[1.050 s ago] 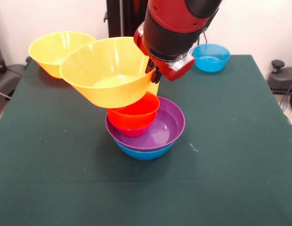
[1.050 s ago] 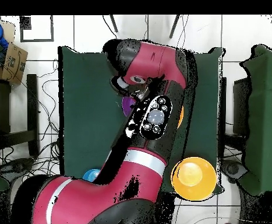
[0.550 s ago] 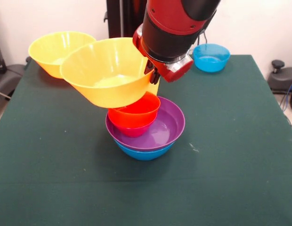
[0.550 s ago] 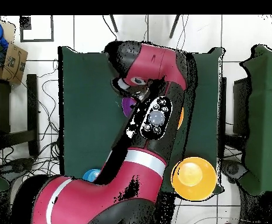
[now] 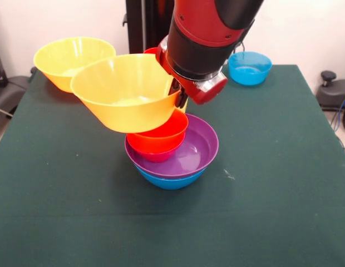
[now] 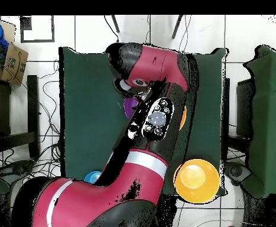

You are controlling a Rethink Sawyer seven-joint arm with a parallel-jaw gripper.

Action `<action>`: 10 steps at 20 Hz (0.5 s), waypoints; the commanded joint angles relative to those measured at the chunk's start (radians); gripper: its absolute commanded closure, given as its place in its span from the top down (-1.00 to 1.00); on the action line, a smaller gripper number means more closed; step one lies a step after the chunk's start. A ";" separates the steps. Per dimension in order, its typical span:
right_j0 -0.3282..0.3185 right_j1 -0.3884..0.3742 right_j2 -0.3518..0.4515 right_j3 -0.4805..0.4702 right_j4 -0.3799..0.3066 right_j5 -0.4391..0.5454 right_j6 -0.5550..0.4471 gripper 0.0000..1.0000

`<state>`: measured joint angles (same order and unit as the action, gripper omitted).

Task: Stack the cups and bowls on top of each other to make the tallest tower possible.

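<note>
Two large yellow-orange bowls show in the front view: one (image 5: 72, 60) sits on the table at upper left of the frame, the other (image 5: 125, 92) is held tilted at center, its right rim up against the gripper (image 5: 181, 100). Fingers mostly hidden behind arm housing & bowl rim; they look pinched on the rim w/ dark tips showing just below it, but can't tell for sure.

Held bowl's bottom touches or nearly touches the orange-red bowl (image 5: 159, 136), which sits in the tower (image 5: 172, 153) just below center of frame. Tower layers, bottom up: blue bowl (image 5: 171, 180), wide purple bowl (image 5: 197, 150), pink-red bowl (image 5: 156, 156) peeking under the orange-red one. Small bowls sit toward the left side of the purple one, not centered.

Light-blue bowl (image 5: 250, 67) stands alone at upper right, well apart from tower.

Overhead view: arm (image 6: 152, 118) covers most of the green table (image 6: 87, 106); only slivers of purple (image 6: 129, 106), part of a blue bowl at lower left & a yellow bowl (image 6: 195, 181) at lower right are clear.
</note>
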<state>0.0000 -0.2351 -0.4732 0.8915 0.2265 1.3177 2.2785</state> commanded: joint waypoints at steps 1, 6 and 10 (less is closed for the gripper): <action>0.019 0.019 0.098 0.040 -0.005 -0.042 0.113 -1.00; 0.033 0.026 0.097 0.031 0.003 -0.024 0.135 -1.00; 0.039 0.026 0.096 0.038 0.005 -0.029 0.141 -1.00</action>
<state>0.0174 -0.2310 -0.4734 0.8915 0.2267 1.3148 2.2785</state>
